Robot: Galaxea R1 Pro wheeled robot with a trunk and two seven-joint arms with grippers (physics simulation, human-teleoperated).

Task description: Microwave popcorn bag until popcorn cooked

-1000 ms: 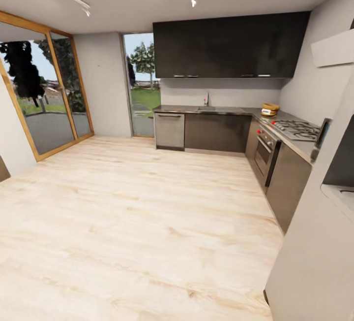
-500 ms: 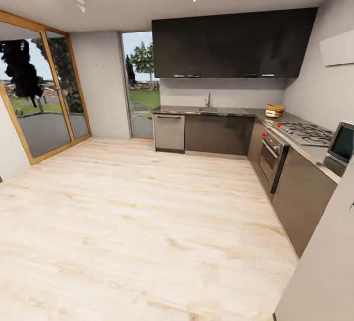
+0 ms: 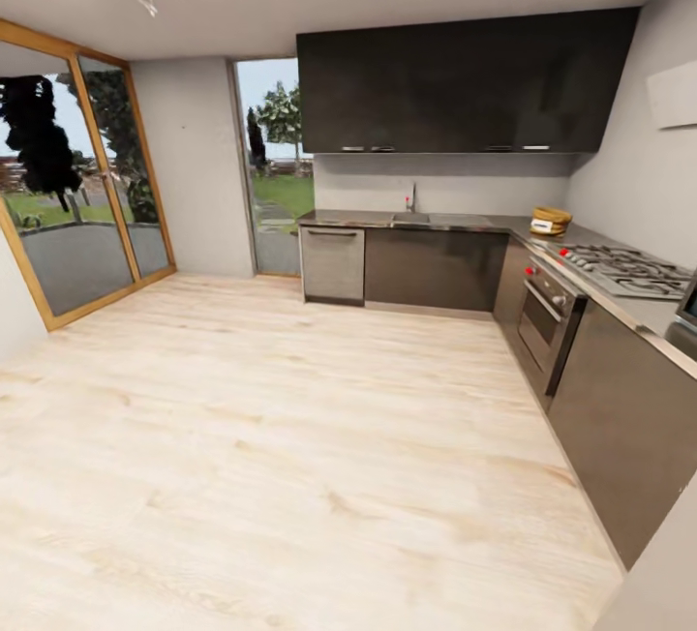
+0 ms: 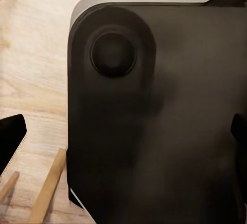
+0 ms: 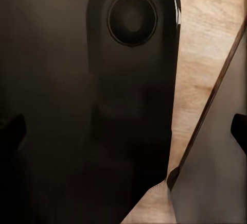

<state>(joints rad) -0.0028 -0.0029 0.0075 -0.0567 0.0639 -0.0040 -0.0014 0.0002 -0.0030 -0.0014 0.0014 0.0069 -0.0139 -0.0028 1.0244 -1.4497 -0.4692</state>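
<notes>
The popcorn bag (image 3: pixel 551 221) was seen in the head view at the right of the frame, a little above the middle, standing on the countertop (image 3: pixel 455 220) at the far corner where the two runs of dark cabinets met. It sat beyond the gas hob (image 3: pixel 620 269), well apart from the robot across a wide stretch of pale wood floor (image 3: pixel 290 437). It was rendered small: a squat tan sack with a rolled rim and a white label on its front, the text too small to be read.

The task was judged to be at its very start: the bag had not been picked up, nothing had been placed in the microwave (image 3: pixel 685 318), of which only a sliver was cut off at the right edge, and the approach, the grasp, the loading and the heating were all left to do.

In both wrist views, dark parts of the robot's own body were seen over the floor, with dark fingertips (image 4: pixel 11 140) set wide at the frame edges; both sets of jaws were therefore taken as spread apart and holding nothing.
</notes>
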